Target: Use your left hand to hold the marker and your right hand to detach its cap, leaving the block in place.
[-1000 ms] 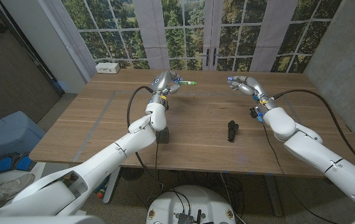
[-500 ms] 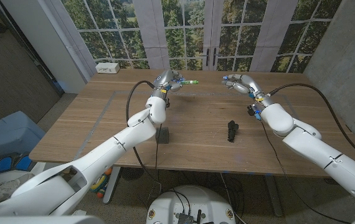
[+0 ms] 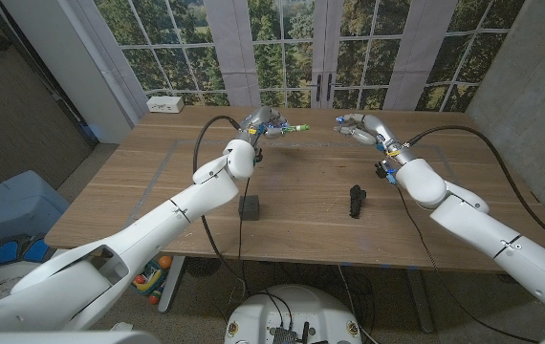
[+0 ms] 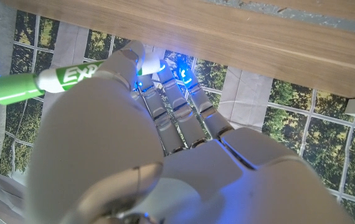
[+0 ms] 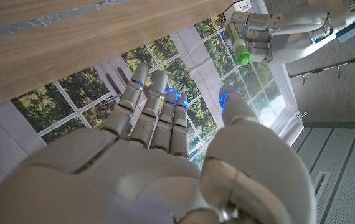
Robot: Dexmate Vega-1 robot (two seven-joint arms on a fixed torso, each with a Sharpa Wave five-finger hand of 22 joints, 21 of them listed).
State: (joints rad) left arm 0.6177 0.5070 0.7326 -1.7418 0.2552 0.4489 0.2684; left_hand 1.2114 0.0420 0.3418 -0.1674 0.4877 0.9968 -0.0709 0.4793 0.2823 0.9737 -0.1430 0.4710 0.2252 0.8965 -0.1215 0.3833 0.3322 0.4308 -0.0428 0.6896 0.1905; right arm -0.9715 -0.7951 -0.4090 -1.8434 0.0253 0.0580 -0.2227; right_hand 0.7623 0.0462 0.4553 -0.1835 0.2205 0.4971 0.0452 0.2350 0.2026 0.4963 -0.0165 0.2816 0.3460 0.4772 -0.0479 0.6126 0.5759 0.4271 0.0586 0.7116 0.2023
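1. The marker (image 4: 53,79) carries white brand lettering on its green label; in the left wrist view the letters "EXP" can be read before the left hand (image 4: 134,155), which holds the marker, covers the remainder
2. In the head view the same marker (image 3: 292,127) is too small for any lettering to be made out
3. In the right wrist view the marker (image 5: 241,46) is seen end-on, with no text legible
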